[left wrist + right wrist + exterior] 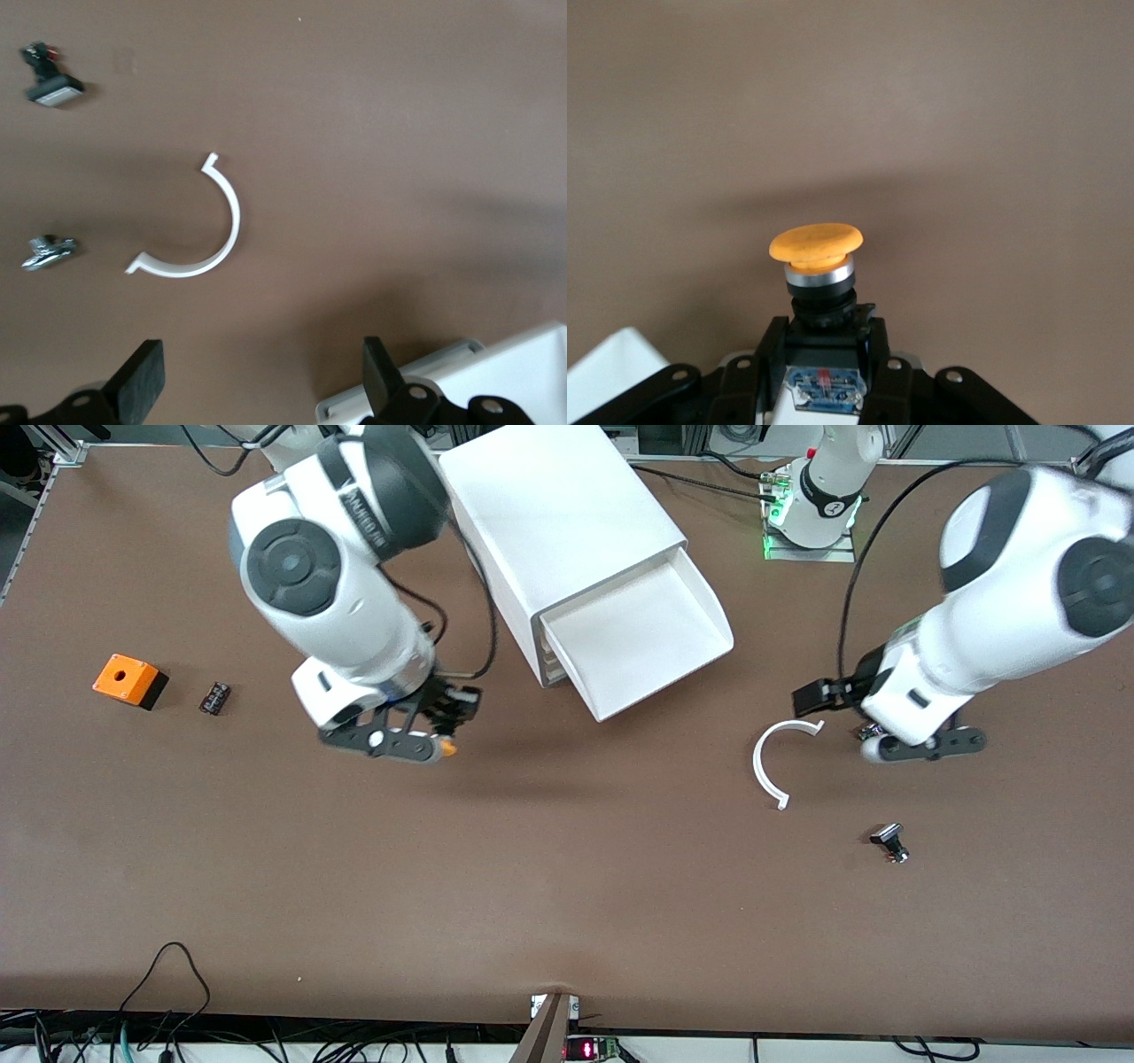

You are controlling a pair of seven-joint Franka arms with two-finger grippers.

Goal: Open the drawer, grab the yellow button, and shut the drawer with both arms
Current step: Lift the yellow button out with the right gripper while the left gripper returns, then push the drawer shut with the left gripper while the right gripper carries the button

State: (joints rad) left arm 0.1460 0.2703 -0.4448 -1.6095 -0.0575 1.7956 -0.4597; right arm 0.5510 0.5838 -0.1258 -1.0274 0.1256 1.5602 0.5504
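Looking through your right wrist view, the right gripper [822, 354] clamps the button [818, 252]; left gripper [257, 381] hovers spread wide mid-table

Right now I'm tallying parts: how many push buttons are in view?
2. The orange button is held in the right gripper over the table; a black-capped button lies on the table near the left gripper.
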